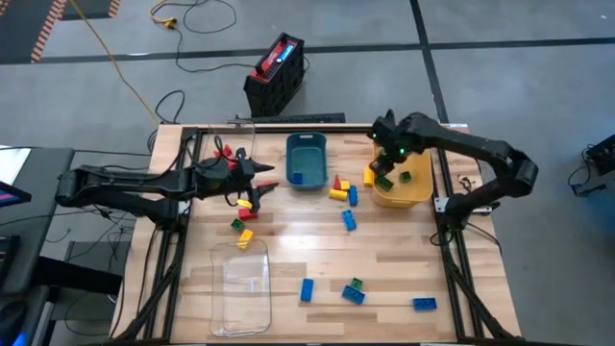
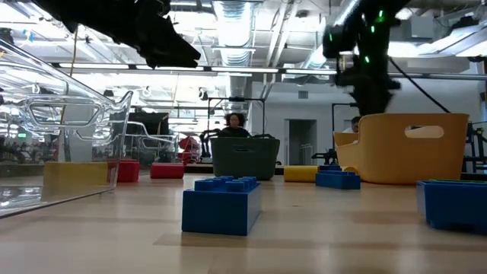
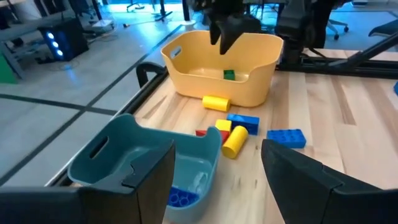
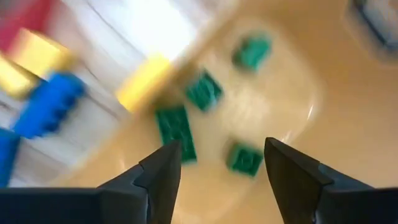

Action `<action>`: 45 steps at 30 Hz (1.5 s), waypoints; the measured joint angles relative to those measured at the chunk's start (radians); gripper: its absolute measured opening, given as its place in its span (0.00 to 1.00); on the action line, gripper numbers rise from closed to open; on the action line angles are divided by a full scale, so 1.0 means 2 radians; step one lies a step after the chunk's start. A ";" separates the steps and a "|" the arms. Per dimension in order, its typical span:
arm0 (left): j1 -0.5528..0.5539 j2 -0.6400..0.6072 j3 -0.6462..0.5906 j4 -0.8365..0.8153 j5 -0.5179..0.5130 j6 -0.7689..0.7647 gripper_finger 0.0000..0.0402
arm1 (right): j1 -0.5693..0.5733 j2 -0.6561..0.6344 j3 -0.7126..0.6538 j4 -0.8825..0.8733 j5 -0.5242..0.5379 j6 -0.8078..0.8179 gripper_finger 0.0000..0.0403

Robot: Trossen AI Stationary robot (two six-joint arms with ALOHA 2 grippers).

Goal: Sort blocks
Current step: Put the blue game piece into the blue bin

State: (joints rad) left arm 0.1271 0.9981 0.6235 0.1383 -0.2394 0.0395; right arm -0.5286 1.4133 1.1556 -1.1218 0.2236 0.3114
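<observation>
The tabletop [image 1: 384, 259] is pale wood in narrow glued strips, smooth with a soft sheen. The blocks [image 2: 221, 202] are hard, glossy moulded plastic, some with studded tops. The yellow bin [image 3: 219, 62] and teal bin [image 3: 124, 163] are smooth, satin plastic. The tray [image 1: 240, 286] is clear, shiny plastic. The right gripper's fingers [image 4: 292, 177] look matt black.

The wooden desk [image 1: 317, 250] carries a teal bin [image 1: 307, 160], a yellow bin [image 1: 415, 188], a clear tray [image 1: 240, 285] — and scattered blocks [image 1: 356, 291] between them.
</observation>
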 joint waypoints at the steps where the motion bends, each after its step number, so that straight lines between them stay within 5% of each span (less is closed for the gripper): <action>1: 0.002 0.000 0.000 0.000 0.000 0.001 0.58 | 0.019 -0.006 0.001 0.020 0.020 0.000 0.58; 8: 0.007 0.000 0.000 0.000 0.000 0.001 0.58 | 0.136 -0.034 0.001 0.174 0.056 -0.015 0.57; 13: 0.007 0.000 0.000 0.001 0.000 0.001 0.58 | 0.193 -0.026 0.001 0.206 0.056 -0.006 0.57; 35: 0.005 0.000 0.001 0.001 -0.001 -0.005 0.58 | 0.323 0.078 0.000 0.141 -0.006 0.104 0.56; 45: 0.005 0.000 0.001 0.002 -0.001 -0.005 0.58 | 0.369 0.076 0.000 0.164 -0.021 -0.002 0.56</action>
State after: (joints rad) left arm 0.1364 0.9989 0.6247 0.1415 -0.2405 0.0296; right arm 0.2101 1.5647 1.1557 -0.7931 0.1806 0.3066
